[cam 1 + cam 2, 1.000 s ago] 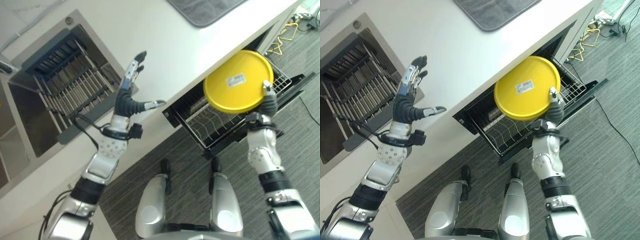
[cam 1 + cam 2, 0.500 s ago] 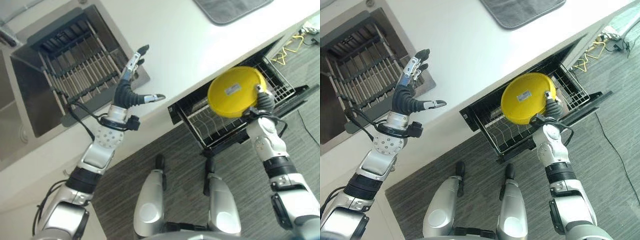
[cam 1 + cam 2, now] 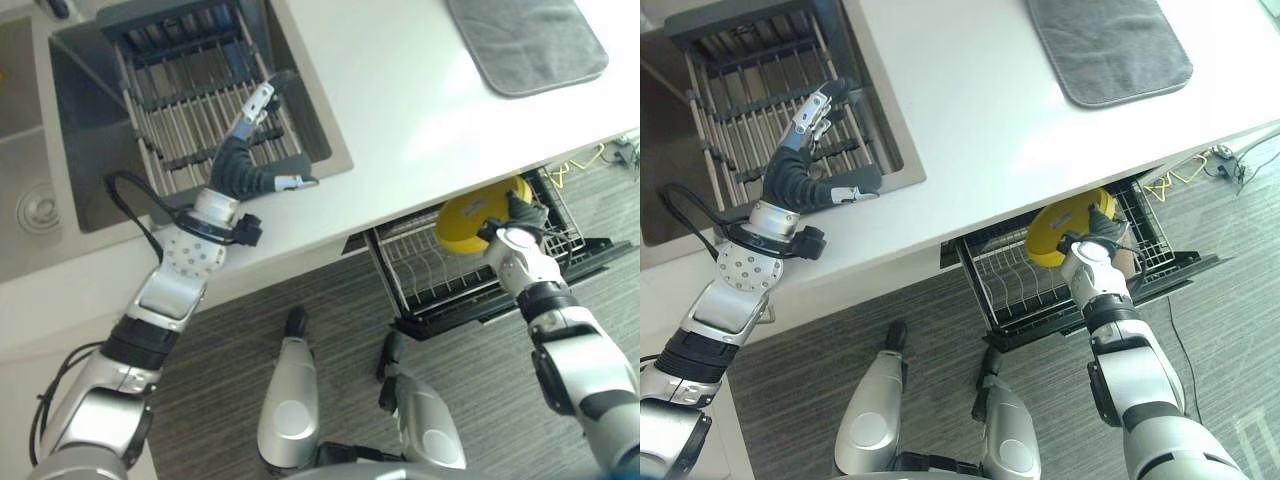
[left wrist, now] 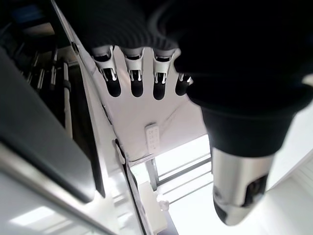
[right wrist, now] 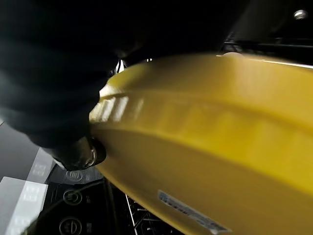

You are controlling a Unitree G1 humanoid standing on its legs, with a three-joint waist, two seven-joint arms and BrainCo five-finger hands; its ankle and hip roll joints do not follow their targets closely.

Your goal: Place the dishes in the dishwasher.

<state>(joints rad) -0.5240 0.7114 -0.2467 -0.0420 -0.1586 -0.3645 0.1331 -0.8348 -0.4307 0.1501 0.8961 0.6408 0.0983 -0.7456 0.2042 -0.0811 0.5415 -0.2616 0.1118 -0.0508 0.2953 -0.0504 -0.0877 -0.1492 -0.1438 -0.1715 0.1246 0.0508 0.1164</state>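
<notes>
Round yellow plate (image 3: 478,217) with white label underneath, tilted on edge, over wire rack (image 3: 430,265) of open dishwasher drawer, under desk edge.

Bright, even light is washing over the white countertop (image 3: 420,130), nearly bleaching it, while the sink (image 3: 70,130) and the dishwasher rack (image 3: 450,270) under the counter edge are sitting in shade. In the right wrist view the yellow plate (image 5: 220,147) is looming close and smeared. In the left wrist view bright window light is glaring behind the dark-looking left hand (image 4: 146,83).
</notes>
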